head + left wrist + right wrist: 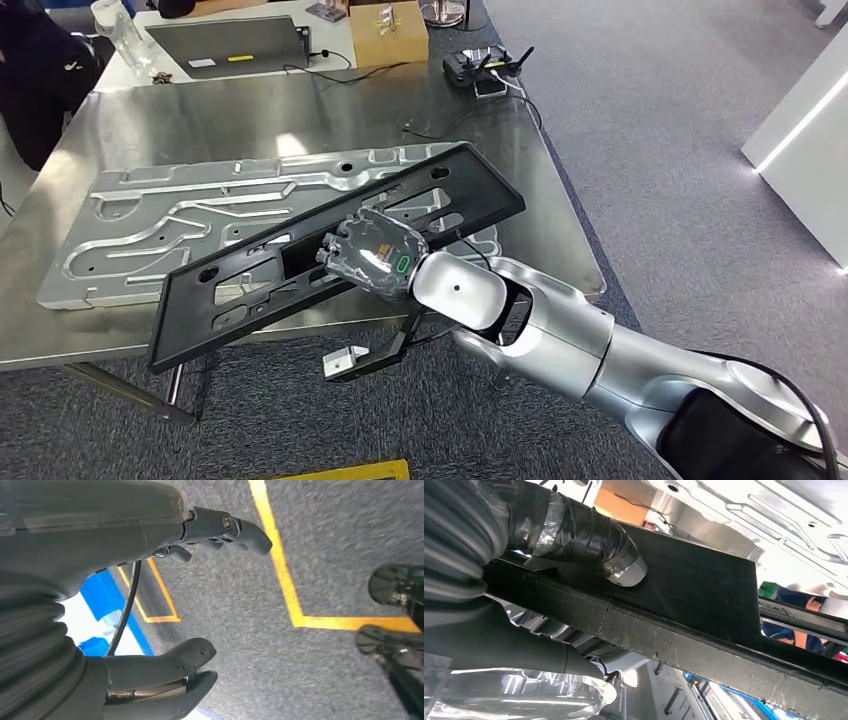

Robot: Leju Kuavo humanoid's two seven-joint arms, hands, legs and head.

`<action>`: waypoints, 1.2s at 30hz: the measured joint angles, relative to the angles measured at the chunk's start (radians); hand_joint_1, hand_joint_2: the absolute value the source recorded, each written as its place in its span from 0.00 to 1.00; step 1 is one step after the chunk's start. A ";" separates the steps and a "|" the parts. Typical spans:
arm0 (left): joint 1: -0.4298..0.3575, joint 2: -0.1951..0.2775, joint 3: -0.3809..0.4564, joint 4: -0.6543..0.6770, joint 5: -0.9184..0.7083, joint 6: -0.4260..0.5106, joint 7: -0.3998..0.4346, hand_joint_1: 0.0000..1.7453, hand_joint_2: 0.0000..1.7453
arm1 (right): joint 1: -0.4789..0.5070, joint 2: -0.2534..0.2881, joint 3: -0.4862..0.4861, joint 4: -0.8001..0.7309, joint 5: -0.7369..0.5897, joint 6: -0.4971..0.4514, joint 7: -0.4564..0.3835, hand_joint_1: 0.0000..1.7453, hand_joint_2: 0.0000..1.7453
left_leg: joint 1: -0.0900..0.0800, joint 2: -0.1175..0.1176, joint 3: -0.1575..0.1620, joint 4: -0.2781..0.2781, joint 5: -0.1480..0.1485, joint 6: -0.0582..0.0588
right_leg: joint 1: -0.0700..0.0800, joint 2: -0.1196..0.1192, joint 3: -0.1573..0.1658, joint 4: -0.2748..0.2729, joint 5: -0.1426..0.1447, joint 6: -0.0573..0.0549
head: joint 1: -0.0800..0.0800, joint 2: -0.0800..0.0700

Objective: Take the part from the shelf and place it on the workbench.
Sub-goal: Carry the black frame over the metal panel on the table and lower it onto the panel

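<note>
The right hand [375,255] grips the part [250,285], a long black panel with cut-outs, near its middle. In the right wrist view the taped thumb [589,545] presses on one face of the part [704,595] and the other fingers [524,655] lie against the opposite face, so the hand is clamped on it.

The part lies slantwise over the front edge of the bench [200,120]. Its far end points toward the bench's right edge and sits over the plate [180,225], a pressed silver sheet with raised channels that lies flat across the front half of the bench. The near end of the part juts out past the front edge, over the carpet. Whether the part touches the plate or is held just above it, I cannot tell.

The left hand [190,605] hangs over the floor [325,540], which is grey with yellow tape lines. Its thumb and fingers are apart and hold nothing.

At the back edge of the bench stand a laptop [230,45] and a cardboard box [388,32]. A remote [485,68] lies near the back right corner. A person in dark clothes [35,70] sits at the back left corner.
</note>
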State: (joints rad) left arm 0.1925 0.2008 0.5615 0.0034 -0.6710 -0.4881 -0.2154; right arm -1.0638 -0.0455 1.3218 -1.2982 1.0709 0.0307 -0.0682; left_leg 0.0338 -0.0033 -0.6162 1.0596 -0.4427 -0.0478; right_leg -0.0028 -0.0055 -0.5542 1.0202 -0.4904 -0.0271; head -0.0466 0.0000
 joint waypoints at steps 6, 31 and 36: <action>0.001 -0.001 0.000 0.000 -0.001 -0.001 0.001 0.00 1.00 | 0.017 -0.002 -0.027 0.045 0.006 -0.066 0.017 1.00 1.00 | -0.002 -0.004 0.018 -0.039 0.000 0.048 | 0.000 0.004 -0.020 0.046 -0.035 0.027 | 0.001 0.000; -0.009 -0.004 -0.004 0.000 -0.020 0.004 0.008 0.00 1.00 | 0.100 0.064 -0.177 0.351 0.030 -0.177 0.016 1.00 1.00 | -0.006 0.000 0.004 -0.009 0.001 0.012 | 0.000 0.005 -0.008 0.009 -0.002 0.006 | 0.001 0.000; -0.013 -0.004 -0.005 0.000 -0.035 0.004 0.009 0.00 1.00 | 0.099 0.095 -0.178 0.394 0.032 -0.175 0.004 1.00 1.00 | -0.008 -0.005 0.015 -0.029 -0.003 0.047 | 0.002 0.006 -0.016 0.033 -0.023 0.025 | 0.001 0.000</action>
State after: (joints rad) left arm 0.1793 0.1965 0.5564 0.0034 -0.7061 -0.4844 -0.2060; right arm -0.9649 0.0497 1.1435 -0.9038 1.1027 -0.1438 -0.0645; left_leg 0.0260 -0.0079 -0.6016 1.0304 -0.4460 -0.0007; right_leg -0.0009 0.0008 -0.5697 1.0531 -0.5134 -0.0023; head -0.0456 0.0000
